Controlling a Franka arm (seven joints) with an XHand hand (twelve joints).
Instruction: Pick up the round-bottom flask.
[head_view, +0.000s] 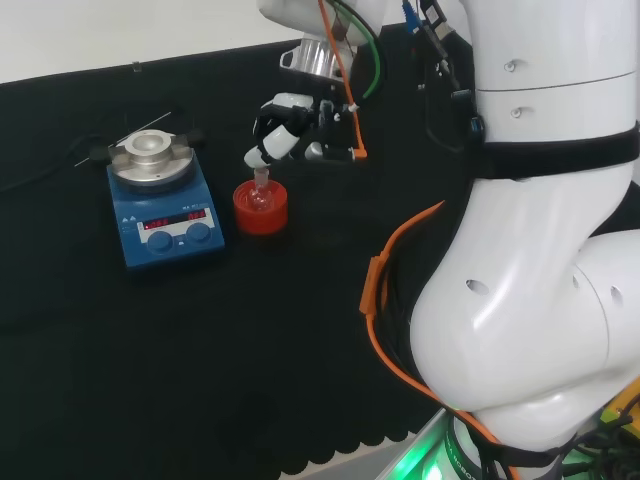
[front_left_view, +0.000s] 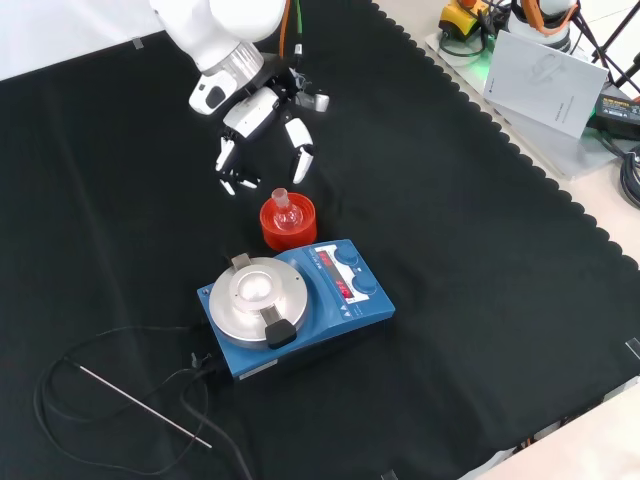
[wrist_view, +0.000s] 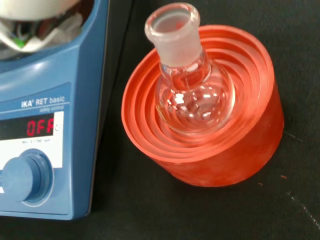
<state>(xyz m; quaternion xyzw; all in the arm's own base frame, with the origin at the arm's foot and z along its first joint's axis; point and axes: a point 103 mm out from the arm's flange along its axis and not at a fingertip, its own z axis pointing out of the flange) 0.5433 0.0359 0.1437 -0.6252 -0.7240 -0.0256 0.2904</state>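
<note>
A small clear round-bottom flask (wrist_view: 192, 95) with a frosted neck sits upright in a red ribbed ring stand (wrist_view: 235, 145) on the black cloth. In the head view the flask (head_view: 261, 190) and stand (head_view: 261, 208) lie just below the hand (head_view: 285, 128). In the front view the hand (front_left_view: 258, 128) hovers above the flask (front_left_view: 284, 212) in its stand (front_left_view: 289, 226), fingers spread and pointing down, apart from the glass. The hand is open and holds nothing.
A blue magnetic stirrer hotplate (front_left_view: 300, 305) with a round metal top stands right beside the stand, its front panel (wrist_view: 35, 150) close to the ring. A thin metal probe (front_left_view: 140, 403) on a black cable lies beyond it. Papers and gear (front_left_view: 545, 80) sit off the cloth.
</note>
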